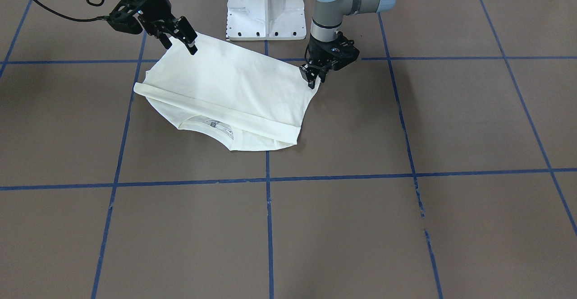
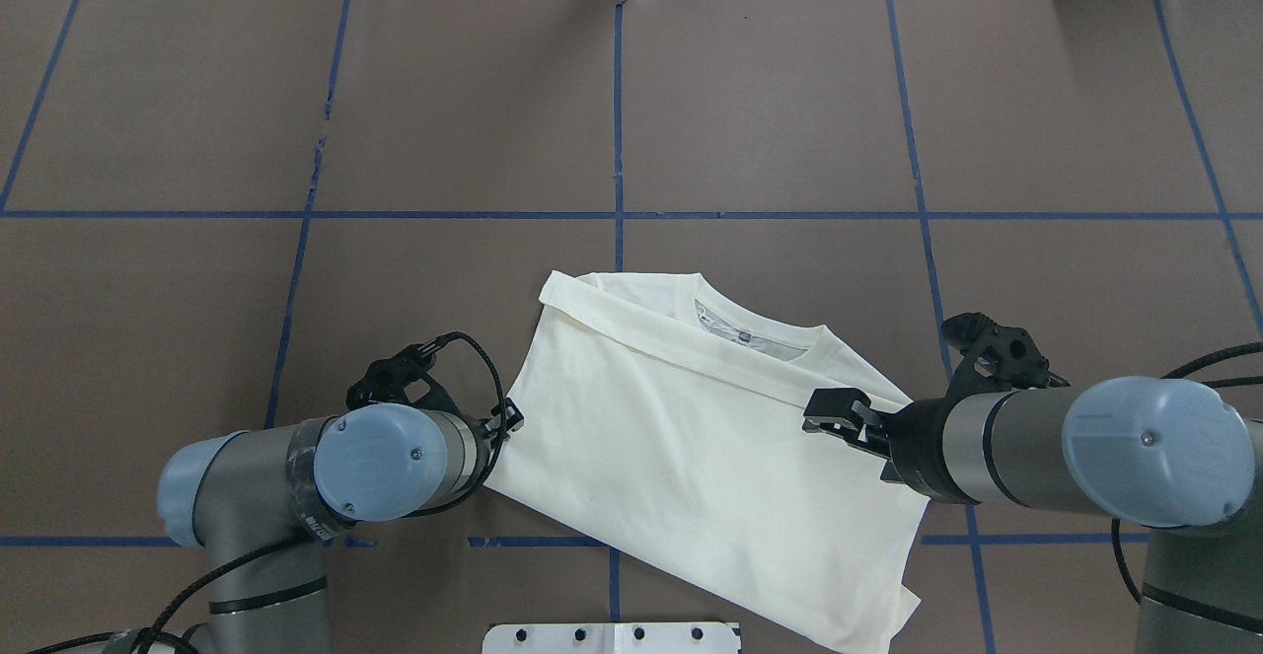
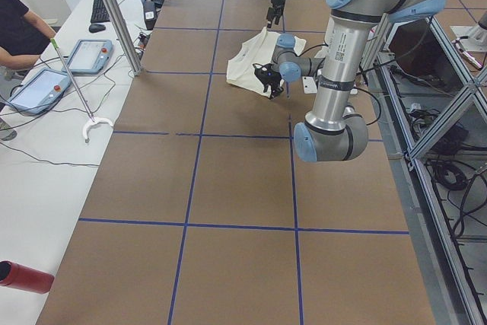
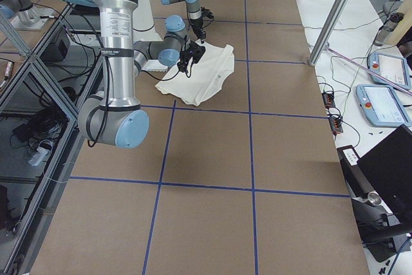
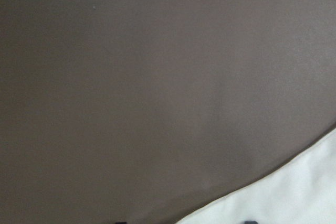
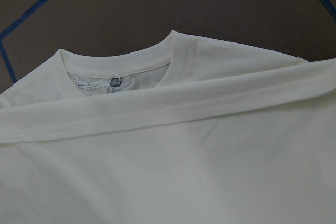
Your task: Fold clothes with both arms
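Cream shirt (image 2: 691,437) lies plain side up on the brown table (image 2: 296,121), close to my base and skewed to the blue tape lines (image 2: 619,121). The collar (image 6: 157,59) is on the far side, with a folded band (image 2: 671,343) across just below it.

My left gripper (image 1: 312,79) sits at the shirt's side edge. The wrist view shows two dark tips apart, so I read it as spread, nothing in it. My right gripper (image 1: 180,44) hangs over the opposite edge, fingers spread, empty.

Risks:
- Layers look stacked at both edges, so a shallow pinch likely takes only the top ply and the fold peels open.
- Left looks lower than right, so an uneven lift would twist the cloth.
- The skew would carry into the next crease.
- Dragging could undo the band.
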{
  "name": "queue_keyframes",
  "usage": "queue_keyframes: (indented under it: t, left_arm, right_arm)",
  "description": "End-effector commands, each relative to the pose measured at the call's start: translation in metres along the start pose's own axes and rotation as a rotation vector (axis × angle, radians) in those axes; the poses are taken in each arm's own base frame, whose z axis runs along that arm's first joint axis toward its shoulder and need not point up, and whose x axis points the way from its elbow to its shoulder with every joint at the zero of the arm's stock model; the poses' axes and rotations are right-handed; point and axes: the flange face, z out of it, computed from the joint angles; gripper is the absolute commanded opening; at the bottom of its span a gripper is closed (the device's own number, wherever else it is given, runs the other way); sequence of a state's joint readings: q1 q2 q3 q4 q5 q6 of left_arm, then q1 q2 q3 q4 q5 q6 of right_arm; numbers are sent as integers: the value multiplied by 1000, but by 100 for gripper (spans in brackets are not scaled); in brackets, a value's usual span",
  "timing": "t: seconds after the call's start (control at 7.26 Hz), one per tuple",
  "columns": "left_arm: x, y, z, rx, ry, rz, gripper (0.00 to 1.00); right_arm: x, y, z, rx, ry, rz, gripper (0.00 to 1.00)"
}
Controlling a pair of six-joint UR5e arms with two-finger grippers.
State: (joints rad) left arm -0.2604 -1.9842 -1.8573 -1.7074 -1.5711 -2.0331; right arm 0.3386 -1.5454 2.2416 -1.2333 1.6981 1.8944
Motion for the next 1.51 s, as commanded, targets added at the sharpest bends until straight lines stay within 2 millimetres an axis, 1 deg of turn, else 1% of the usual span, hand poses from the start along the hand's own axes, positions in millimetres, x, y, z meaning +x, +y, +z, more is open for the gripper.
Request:
queue_keyframes:
  t: [0.0, 0.14, 0.28, 0.41, 0.55, 0.69, 0.83, 0.96, 1.1, 1.24, 1.38]
  left_arm:
    - [-1, 1, -1, -2, 0, 1, 0]
    - [2, 0, -8, -6, 10, -1, 0]
    - [9, -12, -15, 2, 26, -17, 0]
    - [18, -38, -20, 30, 40, -31, 0]
    - [38, -68, -30, 69, 65, 8, 0]
    - [58, -92, -27, 105, 71, -7, 0]
    - [96, -115, -24, 142, 85, -42, 0]
    - [137, -141, -11, 184, 80, -65, 0]
    - [168, -174, -5, 217, 109, -38, 0]
    - [183, -216, -3, 257, 129, 5, 0]
    - [197, -253, 3, 296, 133, 45, 0]
  right_arm:
    - [-1, 0, -1, 0, -2, 0, 100]
    - [-1, -1, -1, 1, -2, 1, 100]
    - [-1, -1, -1, 1, -2, 1, 100]
    - [-1, -1, -1, 1, -2, 1, 100]
    - [0, -1, -1, 3, -1, 2, 100]
    - [-1, -3, -3, 5, -6, 4, 100]
    - [-2, -6, -5, 11, -10, 7, 100]
    - [-2, -10, -5, 19, -10, 12, 100]
    - [-3, -16, -7, 29, -13, 20, 100]
    - [-2, -17, -6, 31, -10, 21, 100]
    - [-2, -18, -6, 33, -11, 22, 100]
